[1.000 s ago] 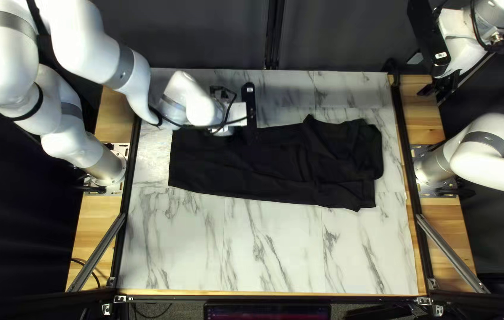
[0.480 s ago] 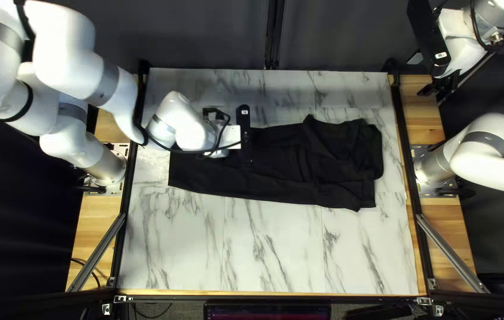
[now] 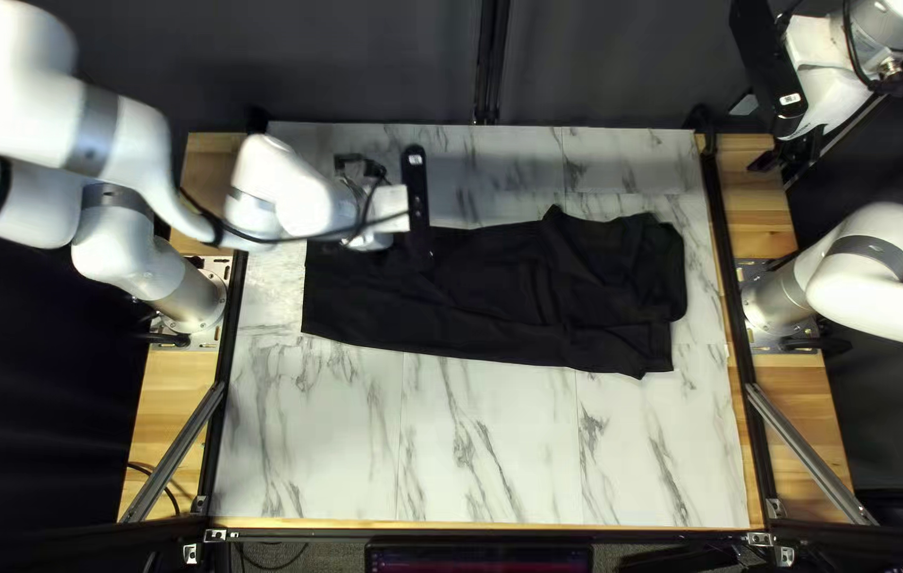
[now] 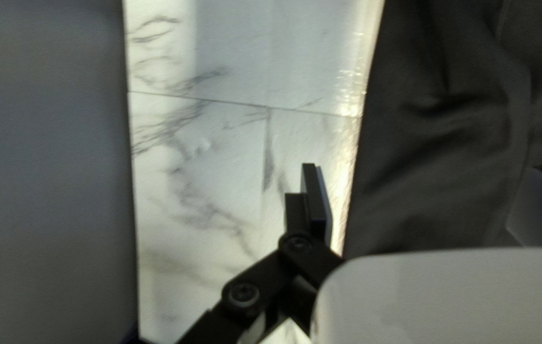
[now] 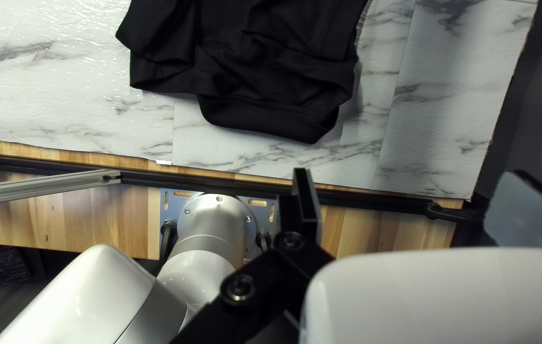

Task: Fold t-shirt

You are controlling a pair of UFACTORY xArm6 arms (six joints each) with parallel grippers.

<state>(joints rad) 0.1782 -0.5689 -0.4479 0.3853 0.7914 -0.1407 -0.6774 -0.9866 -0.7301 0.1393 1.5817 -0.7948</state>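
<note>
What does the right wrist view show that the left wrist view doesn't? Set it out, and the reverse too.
Only the right wrist view: the right gripper, open; the right arm's base; a metal strut; wooden boards.
Only the left wrist view: the left gripper, open.
Both: the black garment and the marbled tabletop.

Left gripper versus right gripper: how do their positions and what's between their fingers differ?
The left gripper is over the black shirt's far edge; the right gripper is outside the marble tabletop, near its far right corner.
The left gripper's view shows cloth between its fingers; the right gripper's shows bare wood and rail there.
Both are open and hold nothing.
</note>
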